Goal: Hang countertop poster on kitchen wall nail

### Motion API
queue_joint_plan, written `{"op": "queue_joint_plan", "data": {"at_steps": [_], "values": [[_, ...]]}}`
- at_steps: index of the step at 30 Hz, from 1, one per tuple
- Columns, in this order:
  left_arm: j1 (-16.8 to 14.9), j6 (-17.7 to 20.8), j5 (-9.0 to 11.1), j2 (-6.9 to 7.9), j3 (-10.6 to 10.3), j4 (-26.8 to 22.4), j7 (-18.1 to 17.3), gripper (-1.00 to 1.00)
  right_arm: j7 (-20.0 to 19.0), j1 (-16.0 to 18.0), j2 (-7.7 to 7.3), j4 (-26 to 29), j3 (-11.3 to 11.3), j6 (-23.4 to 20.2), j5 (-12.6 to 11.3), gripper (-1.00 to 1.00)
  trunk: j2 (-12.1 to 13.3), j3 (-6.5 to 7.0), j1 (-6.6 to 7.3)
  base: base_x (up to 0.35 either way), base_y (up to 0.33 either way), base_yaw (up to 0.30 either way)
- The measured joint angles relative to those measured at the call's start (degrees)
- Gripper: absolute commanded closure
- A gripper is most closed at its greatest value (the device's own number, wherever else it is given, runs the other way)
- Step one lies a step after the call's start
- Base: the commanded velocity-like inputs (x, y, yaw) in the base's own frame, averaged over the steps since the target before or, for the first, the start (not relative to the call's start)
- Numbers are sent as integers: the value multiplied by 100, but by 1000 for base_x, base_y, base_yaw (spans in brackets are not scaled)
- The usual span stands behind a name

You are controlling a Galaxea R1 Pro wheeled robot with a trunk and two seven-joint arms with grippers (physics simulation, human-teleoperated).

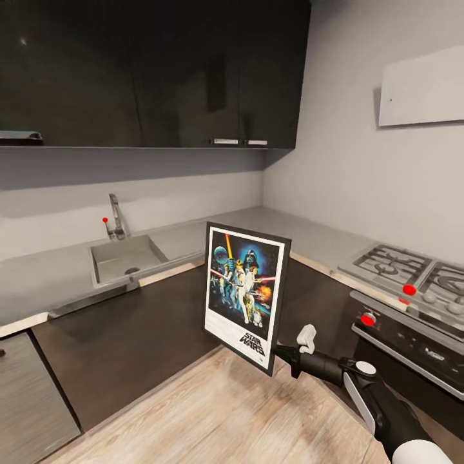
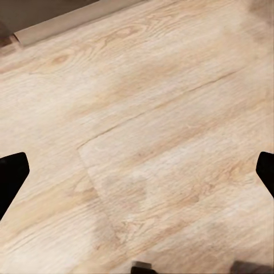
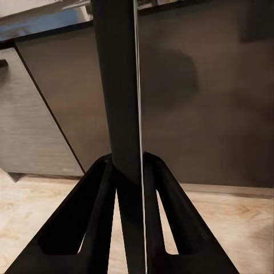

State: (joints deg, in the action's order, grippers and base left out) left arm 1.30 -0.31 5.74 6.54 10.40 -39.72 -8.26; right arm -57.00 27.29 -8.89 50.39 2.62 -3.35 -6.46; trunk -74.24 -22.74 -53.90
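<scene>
The Star Wars poster (image 1: 245, 294) hangs upright in the air in front of the dark cabinet fronts, black frame and white border showing. My right gripper (image 1: 278, 352) is shut on its lower right corner. In the right wrist view the poster (image 3: 121, 85) shows edge-on, pinched between the two black fingers (image 3: 97, 194). The grey kitchen countertop (image 1: 58, 277) runs in an L behind it. My left gripper (image 2: 137, 171) points at the wooden floor, its fingertips (image 2: 11, 174) wide apart at the picture's edges, open and empty.
A sink (image 1: 122, 258) with a tap (image 1: 116, 218) is set in the countertop at the left. A hob (image 1: 412, 274) and an oven with red knobs (image 1: 368, 319) stand at the right. Dark upper cabinets (image 1: 154, 71) hang above. A pale panel (image 1: 422, 87) is on the right wall. Wooden floor (image 1: 225, 412) lies below.
</scene>
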Motion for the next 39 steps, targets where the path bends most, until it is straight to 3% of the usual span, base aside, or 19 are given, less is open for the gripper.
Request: {"op": "queue_joint_plan", "data": {"at_steps": [39], "values": [[1,-13,0,-2,-32,184,0,-100,9,0,-1,-9,1,0,1,100,1565,701,857,0,0,0]]}}
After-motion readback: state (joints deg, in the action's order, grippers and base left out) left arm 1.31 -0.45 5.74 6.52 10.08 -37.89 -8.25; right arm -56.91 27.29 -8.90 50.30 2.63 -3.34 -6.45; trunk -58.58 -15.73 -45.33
